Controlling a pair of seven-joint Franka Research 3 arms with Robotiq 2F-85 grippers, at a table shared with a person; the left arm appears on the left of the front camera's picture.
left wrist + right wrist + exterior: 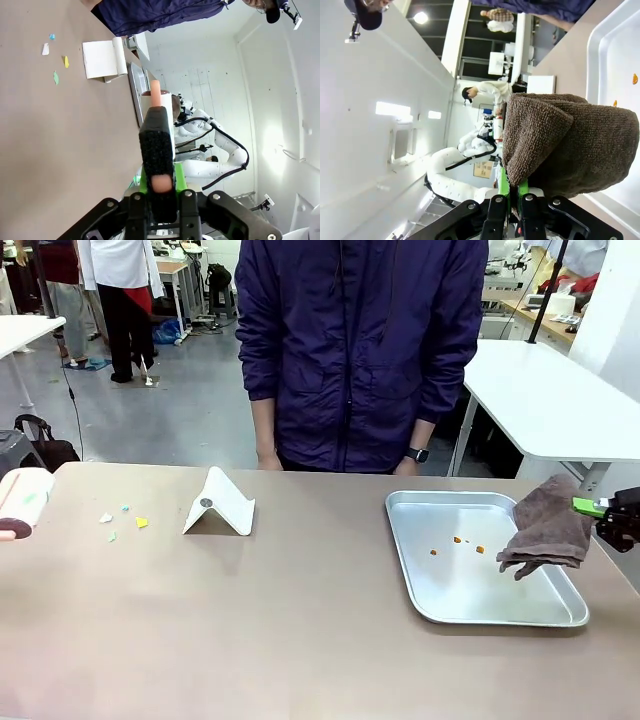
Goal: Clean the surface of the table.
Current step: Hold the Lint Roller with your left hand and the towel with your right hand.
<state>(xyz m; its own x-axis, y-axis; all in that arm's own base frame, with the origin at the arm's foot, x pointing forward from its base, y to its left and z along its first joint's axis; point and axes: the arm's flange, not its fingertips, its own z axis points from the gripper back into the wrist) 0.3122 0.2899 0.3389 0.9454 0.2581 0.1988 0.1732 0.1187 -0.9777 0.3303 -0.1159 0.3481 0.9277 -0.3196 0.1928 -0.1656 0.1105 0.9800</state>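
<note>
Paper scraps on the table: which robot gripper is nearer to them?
Left. The left gripper, gripping a pink-and-white tool, sits just left of the scraps; the right gripper, holding a brown cloth, is across the table past the tray.

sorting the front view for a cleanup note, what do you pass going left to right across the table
pink and white tool at the left edge → paper scraps → white folded card → metal tray → brown cloth over the tray's right edge → right gripper holding the cloth
</note>
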